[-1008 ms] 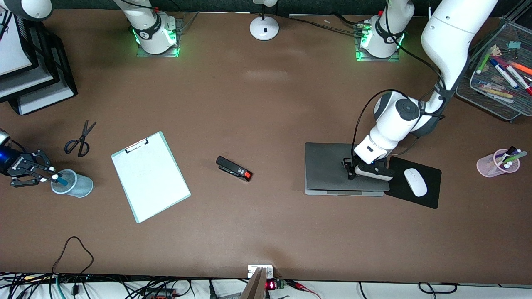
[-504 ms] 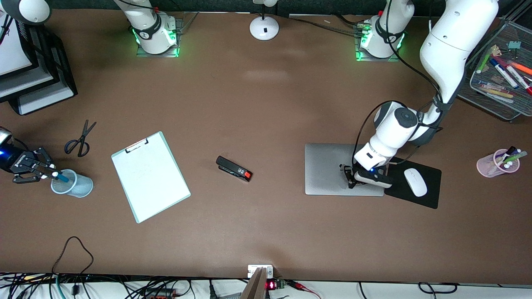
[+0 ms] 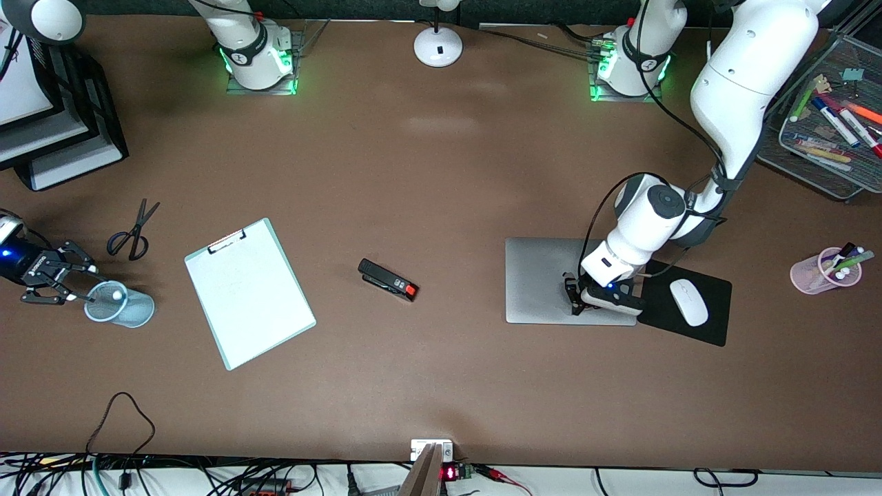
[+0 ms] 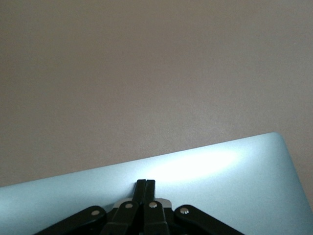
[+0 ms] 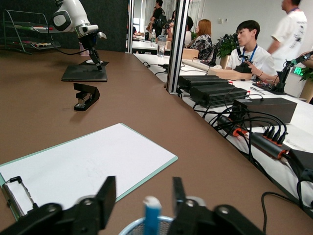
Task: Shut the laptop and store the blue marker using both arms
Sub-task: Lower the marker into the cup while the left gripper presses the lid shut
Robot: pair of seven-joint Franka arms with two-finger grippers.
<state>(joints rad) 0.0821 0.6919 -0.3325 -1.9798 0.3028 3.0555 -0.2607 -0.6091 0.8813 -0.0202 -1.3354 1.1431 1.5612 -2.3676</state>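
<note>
Pressing w/ fingers clenched, holding nothing, the left gripper [image 3: 577, 300] rests on the laptop [image 3: 541, 279] lid, which lies flat, shut, beside the mouse pad [image 3: 716, 313]. Right gripper [image 3: 72, 282] hangs over the mesh cup [image 3: 120, 305] at the right arm's end of the table, fingers parted, hold released; blue marker [image 5: 151, 215] stands in the cup, white end up, between them, seemingly untouched. Both steps look done. Next, prob.: draw the right arm back, keeping the left on the laptop, w/o tipping the cup.
</note>
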